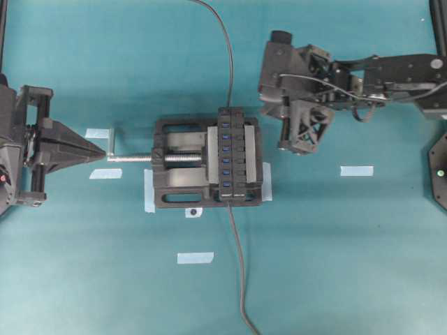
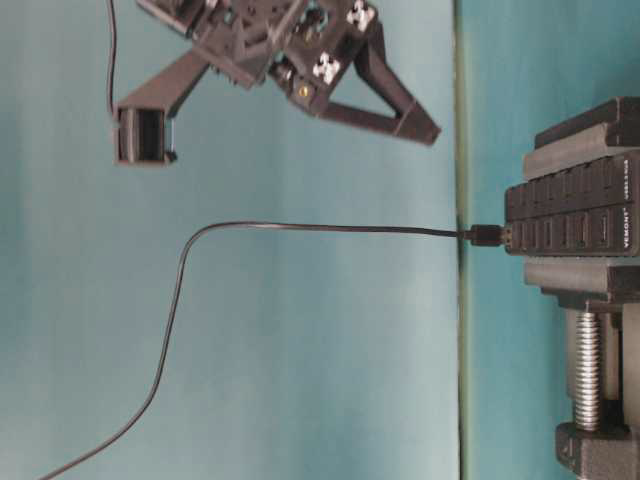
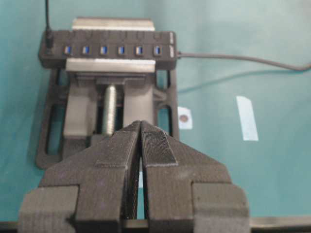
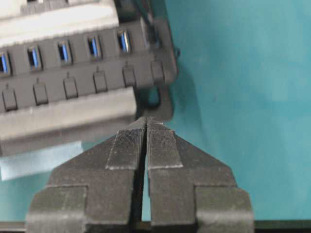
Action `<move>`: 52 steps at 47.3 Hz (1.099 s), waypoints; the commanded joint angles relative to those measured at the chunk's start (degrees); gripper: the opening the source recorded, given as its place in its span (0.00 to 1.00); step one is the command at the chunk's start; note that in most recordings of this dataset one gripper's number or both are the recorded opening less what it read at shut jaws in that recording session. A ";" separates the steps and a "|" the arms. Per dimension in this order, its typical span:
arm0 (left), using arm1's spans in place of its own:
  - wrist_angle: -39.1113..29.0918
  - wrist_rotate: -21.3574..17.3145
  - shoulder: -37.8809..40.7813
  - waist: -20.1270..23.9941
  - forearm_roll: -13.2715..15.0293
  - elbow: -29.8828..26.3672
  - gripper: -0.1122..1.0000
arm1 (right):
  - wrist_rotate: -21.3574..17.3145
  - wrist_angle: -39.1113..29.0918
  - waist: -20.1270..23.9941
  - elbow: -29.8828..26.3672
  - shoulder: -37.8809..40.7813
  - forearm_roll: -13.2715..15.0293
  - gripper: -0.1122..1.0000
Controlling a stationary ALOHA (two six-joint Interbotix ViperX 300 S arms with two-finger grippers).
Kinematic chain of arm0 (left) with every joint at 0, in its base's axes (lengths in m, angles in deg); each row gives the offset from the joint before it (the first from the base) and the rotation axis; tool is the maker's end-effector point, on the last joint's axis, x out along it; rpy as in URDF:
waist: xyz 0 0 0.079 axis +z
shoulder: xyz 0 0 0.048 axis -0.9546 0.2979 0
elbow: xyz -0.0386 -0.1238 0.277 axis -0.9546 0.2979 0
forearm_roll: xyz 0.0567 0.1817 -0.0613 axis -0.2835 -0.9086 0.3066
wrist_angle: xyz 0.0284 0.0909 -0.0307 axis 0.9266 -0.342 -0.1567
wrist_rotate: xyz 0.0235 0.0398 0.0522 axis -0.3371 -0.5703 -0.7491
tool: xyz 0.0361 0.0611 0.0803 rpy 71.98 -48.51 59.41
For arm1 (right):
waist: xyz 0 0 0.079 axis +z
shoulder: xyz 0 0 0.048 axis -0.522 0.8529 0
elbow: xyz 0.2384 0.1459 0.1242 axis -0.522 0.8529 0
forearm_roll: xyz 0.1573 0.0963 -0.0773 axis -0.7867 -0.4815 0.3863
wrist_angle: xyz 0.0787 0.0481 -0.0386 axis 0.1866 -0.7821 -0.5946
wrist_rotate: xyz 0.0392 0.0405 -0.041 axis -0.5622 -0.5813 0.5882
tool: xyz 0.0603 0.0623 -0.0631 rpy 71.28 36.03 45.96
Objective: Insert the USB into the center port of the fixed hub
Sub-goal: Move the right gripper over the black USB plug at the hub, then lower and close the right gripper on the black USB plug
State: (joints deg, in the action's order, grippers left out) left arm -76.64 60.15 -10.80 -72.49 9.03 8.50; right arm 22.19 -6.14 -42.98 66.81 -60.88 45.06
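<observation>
A teal table [image 1: 363, 265] carries a black vise [image 1: 183, 173] at its centre, pale tape under both its ends. Loose tape strips [image 1: 356, 170] lie scattered around it, well apart. Two thin dark cables [image 1: 239, 272] trail across the surface, above and below the vise.

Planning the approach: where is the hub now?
Overhead view: the fixed hub sits mid-table, clamped along the right side of the vise, with the right gripper just to its upper right.
</observation>
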 commanded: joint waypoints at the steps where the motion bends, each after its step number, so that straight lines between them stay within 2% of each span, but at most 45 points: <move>1: 0.26 0.09 0.18 0.00 0.00 -1.32 0.11 | 1.23 0.09 -0.18 -1.76 0.18 0.00 0.12; 11: 0.26 0.09 0.18 0.00 -0.09 -1.49 0.11 | 3.43 2.81 -0.18 -1.93 0.70 0.00 0.14; 19: 0.26 0.44 0.18 0.00 -0.09 -1.67 0.11 | 5.10 7.12 -0.18 -1.67 0.79 0.00 0.24; 21: 0.26 0.62 0.09 0.00 -0.09 -1.67 0.11 | 5.45 7.91 -0.18 -1.58 0.88 0.00 0.30; 31: 0.18 1.05 -0.09 0.00 -0.09 -1.58 0.11 | 5.98 10.11 -0.18 -1.58 2.64 0.00 0.77; 34: 0.18 1.05 -0.09 0.00 -0.09 -1.58 0.11 | 5.98 10.28 -0.18 -1.58 3.16 0.00 0.87; 36: 0.18 1.05 -0.09 0.00 -0.09 -1.58 0.11 | 5.98 10.72 -0.26 -1.58 3.43 0.00 0.88; 44: 0.18 0.97 -0.09 0.00 0.00 -1.41 0.11 | 6.06 13.62 -0.35 -1.58 4.75 0.00 0.82; 52: -0.97 1.05 -0.44 0.00 -0.09 -1.32 0.11 | 6.15 15.73 -0.44 -1.58 6.59 0.00 0.82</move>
State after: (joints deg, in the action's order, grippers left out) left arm -77.52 61.03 -11.06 -72.49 9.03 8.41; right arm 27.73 8.45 -43.33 66.10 -54.20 45.06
